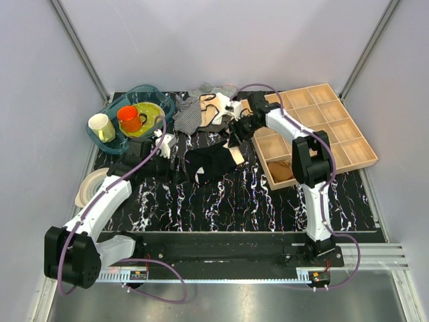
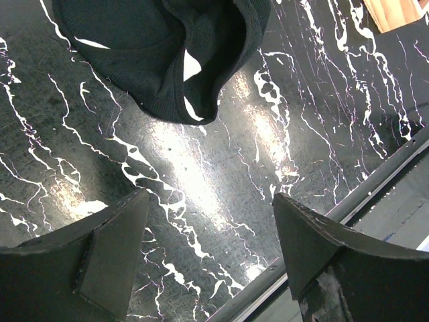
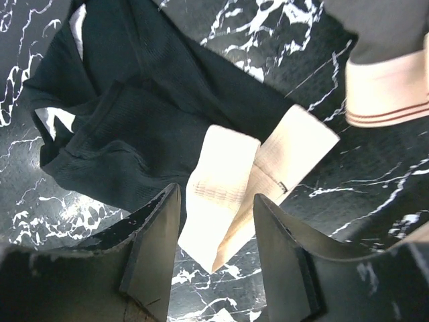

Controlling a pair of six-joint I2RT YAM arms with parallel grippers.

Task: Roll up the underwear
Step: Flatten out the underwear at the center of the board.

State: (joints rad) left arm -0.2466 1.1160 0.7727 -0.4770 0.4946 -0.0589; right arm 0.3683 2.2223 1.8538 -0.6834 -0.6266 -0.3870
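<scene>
Underwear (image 1: 209, 164) lay loose, not rolled at all; my left gripper (image 2: 211, 198) was open, empty; my right gripper (image 3: 216, 194) hung open over its cream band (image 3: 295, 147).

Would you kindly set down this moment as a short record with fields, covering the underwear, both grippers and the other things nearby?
underwear: black, loose and crumpled, not rolled, lying mid-mat
cream band: folded at the garment's edge nearest the right arm
left gripper: open, empty, over bare mat beside the garment
right gripper: open, fingers straddling the cream band; contact unclear
nearby: striped cloth, wooden tray, orange mug
</scene>
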